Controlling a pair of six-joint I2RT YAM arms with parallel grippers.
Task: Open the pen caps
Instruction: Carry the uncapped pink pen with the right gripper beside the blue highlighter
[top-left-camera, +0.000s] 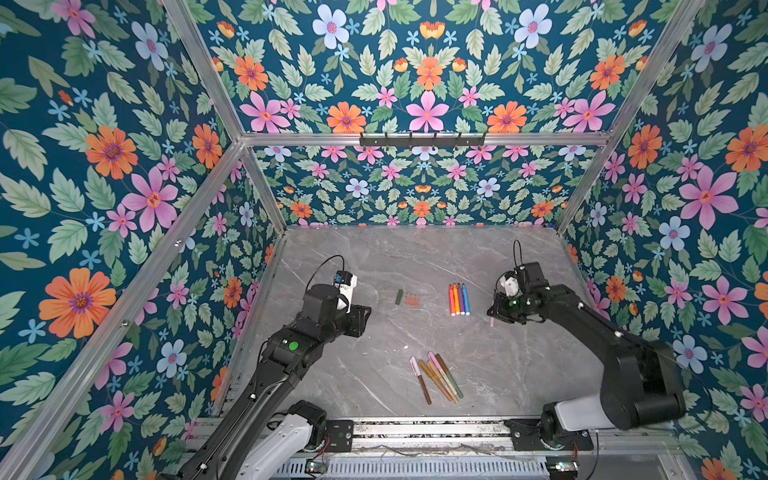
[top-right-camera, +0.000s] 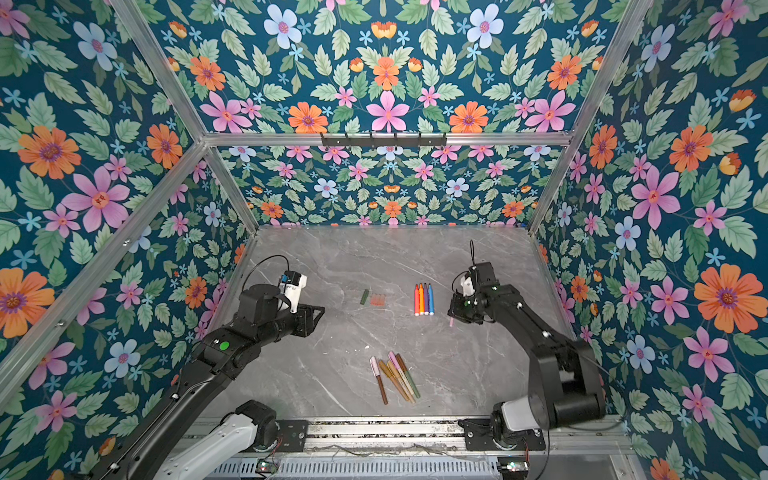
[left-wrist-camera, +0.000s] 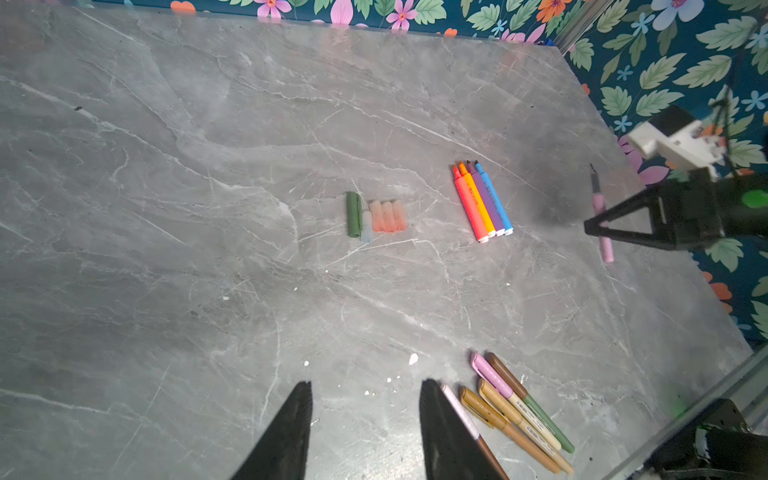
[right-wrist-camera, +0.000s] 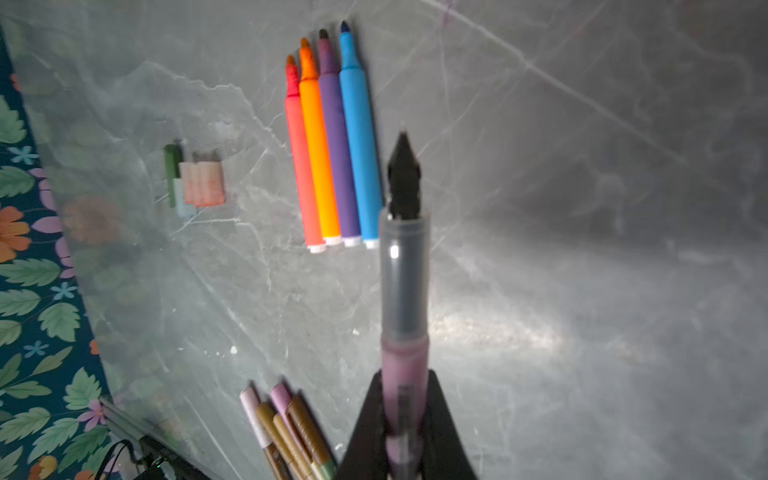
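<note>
Much bare table (top-left-camera: 353, 257) — beyond the pens (top-left-camera: 456, 300)

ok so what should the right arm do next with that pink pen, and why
Probably lay the pink pen down next to the blue pen, extending the uncapped row. The right gripper holds it with its dark tip already bare, and the left gripper is open and empty.

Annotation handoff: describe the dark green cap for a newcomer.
On the grey marble table, a row of caps lies left of four bright pens in both top views. The dark green cap ends it, farthest from the pens: opaque and longest; its neighbours are translucent.
</note>
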